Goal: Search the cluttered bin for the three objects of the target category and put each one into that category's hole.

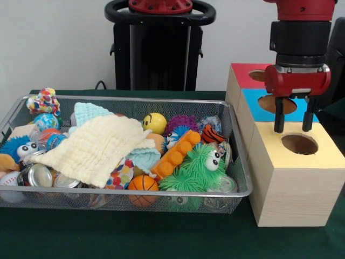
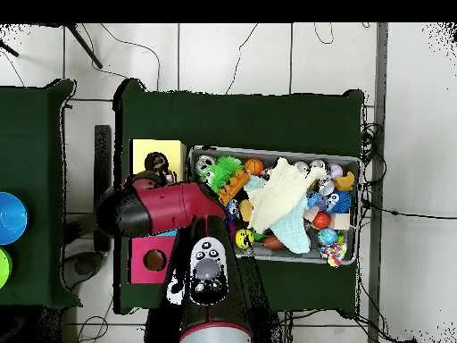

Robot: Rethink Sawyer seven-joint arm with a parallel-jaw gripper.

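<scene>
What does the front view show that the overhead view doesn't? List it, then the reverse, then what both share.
Front only: the gripper open and empty above the yellow box's hole; the blue box's hole.
Overhead only: blue and green bowls on a separate table at the side.
Both: the wire bin, the cream cloth, the orange ball.

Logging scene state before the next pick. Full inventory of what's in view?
Wire bin: one, silver, on green table.
Cloth: one, pale yellow, over the bin's middle.
Smiley ball: one, yellow, bin's far side.
Basketball: one, orange, near wall.
Fuzzy toys with eyes: two, green, bin's right end.
Toy brick: one, orange, beside the fuzzy toys.
Cans: at least two, silver, left end.
Boxes with holes: three, wooden; yellow, blue, red tops, right of bin.
Gripper: one, black fingers open, empty, above the yellow hole.
</scene>
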